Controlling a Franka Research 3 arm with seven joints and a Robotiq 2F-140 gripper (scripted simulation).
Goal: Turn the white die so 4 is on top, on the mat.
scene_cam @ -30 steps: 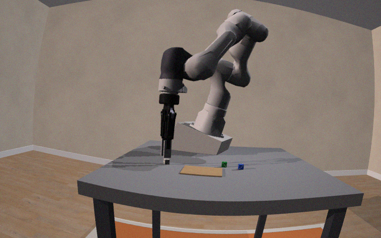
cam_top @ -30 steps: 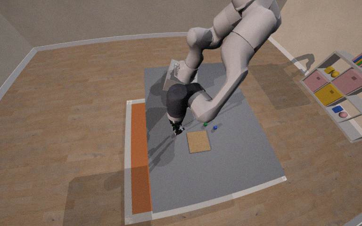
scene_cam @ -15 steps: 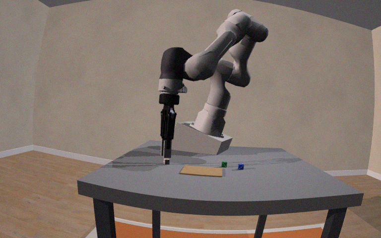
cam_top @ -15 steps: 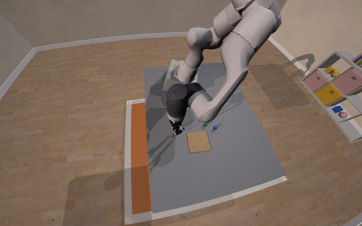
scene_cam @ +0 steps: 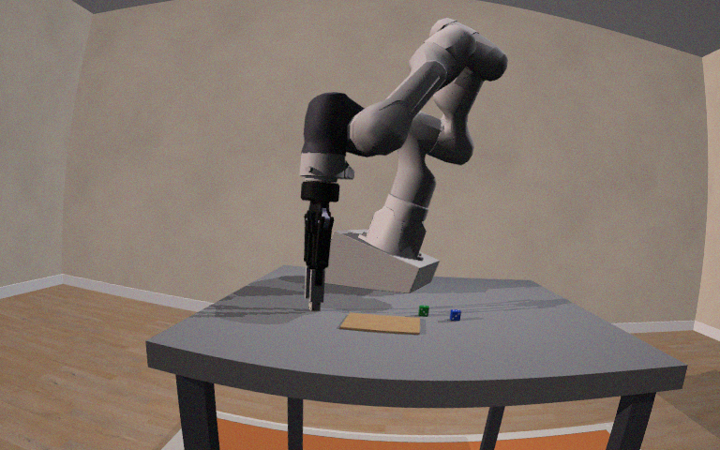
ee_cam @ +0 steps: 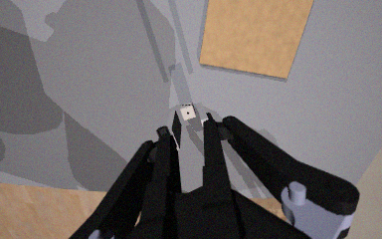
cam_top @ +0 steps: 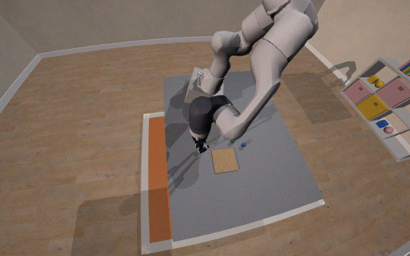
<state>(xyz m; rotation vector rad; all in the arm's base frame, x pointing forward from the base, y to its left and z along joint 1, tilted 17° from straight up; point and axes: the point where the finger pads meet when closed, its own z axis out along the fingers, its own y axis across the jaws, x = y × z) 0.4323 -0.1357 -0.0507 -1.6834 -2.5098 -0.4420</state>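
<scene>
Down by the table (scene_cam: 477, 360), left of the mat (scene_cam: 380, 322) as you see it from the front, your gripper (scene_cam: 314, 303) points straight down. Its tips are very close to the gray top.

Look through the wrist camera and you see the white die (ee_cam: 187, 113). It sits on the gray table right at the end of the gripper (ee_cam: 191, 121), in the gap between the two dark fingers. One dot is on its top face. The die is not on the mat (ee_cam: 254, 37). That tan square lies flat a little way past the die, up and to the right in that view.

Your fingers are set narrow, close together but not shut. The gap between them looks a bit wider than the die. They hold nothing. You cannot tell from these pictures if a finger touches the side of the die.

From above, you see the gripper (cam_top: 202, 148) just beside the left edge of the mat (cam_top: 224, 160). The green die (cam_top: 232, 141) and the blue die (cam_top: 243, 144) sit on the table near the far right corner of the mat. They are near each other but apart, and neither is on the mat. Their top faces are too small for you to read.

From the front, the green die (scene_cam: 423, 310) is just behind the right corner of the mat, and the blue die (scene_cam: 455, 314) is a bit more to the right.
</scene>
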